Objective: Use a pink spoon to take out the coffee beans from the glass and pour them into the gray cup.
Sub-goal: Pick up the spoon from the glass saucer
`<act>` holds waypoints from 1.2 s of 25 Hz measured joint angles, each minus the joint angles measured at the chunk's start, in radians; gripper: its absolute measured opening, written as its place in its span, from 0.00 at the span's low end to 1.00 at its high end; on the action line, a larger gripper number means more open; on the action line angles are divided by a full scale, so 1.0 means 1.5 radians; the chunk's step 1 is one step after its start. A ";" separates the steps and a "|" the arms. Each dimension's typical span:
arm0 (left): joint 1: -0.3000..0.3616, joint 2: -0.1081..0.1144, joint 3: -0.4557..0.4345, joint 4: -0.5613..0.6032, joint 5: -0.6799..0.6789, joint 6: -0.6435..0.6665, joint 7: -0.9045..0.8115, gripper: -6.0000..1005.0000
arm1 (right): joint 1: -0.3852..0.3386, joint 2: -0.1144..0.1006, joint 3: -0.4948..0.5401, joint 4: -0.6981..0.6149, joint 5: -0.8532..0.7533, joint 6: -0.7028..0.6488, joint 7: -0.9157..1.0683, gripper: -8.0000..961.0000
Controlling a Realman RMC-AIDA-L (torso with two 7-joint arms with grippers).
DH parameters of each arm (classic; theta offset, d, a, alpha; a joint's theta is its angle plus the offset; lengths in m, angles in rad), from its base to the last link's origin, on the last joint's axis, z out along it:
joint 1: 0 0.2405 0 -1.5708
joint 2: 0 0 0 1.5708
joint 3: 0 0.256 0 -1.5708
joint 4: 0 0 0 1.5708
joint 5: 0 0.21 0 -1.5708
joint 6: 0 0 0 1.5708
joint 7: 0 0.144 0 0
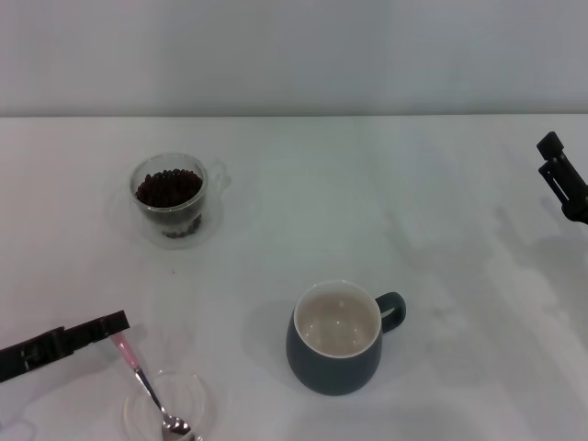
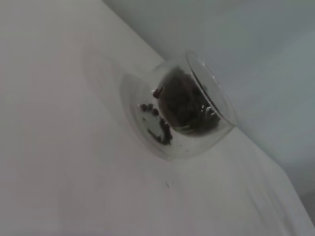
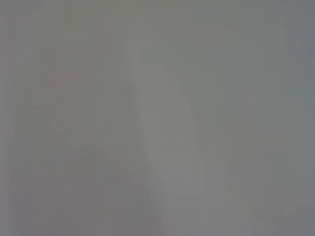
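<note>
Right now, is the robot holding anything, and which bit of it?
It looks like the left end effector is open at the pink spoon's handle tip and isn't holding it, the spoon's bowl resting in the clear dish. The right end effector holds nothing.

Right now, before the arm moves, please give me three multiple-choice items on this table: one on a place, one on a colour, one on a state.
1. Where does the bowl of the pink spoon lie?
A. in the shallow clear dish
B. in the gray cup
C. in the glass

2. What colour is the inside of the gray cup?
A. dark brown
B. cream-white
C. pink

3. In what state is the gray cup?
A. full of beans
B. tipped on its side
C. upright and empty

Answers:
1. A: in the head view the silver bowl rests inside the dish, with the pink handle end up by the left gripper.
2. B: the head view shows a pale inner wall inside the slate-gray outside.
3. C: its mouth faces up and no coffee beans are in it; they all sit in the glass.

The right gripper is at the table's far right edge.
</note>
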 joint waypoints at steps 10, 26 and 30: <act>-0.004 -0.007 0.002 0.000 0.007 0.000 -0.009 0.49 | 0.006 0.000 0.001 -0.001 0.000 0.002 0.000 0.85; 0.002 -0.008 -0.003 -0.002 0.005 -0.002 -0.022 0.16 | 0.006 0.000 0.001 -0.002 0.000 0.001 0.000 0.85; 0.003 -0.007 -0.003 -0.001 -0.004 -0.004 -0.020 0.13 | 0.006 0.000 0.001 -0.001 0.000 0.002 0.000 0.85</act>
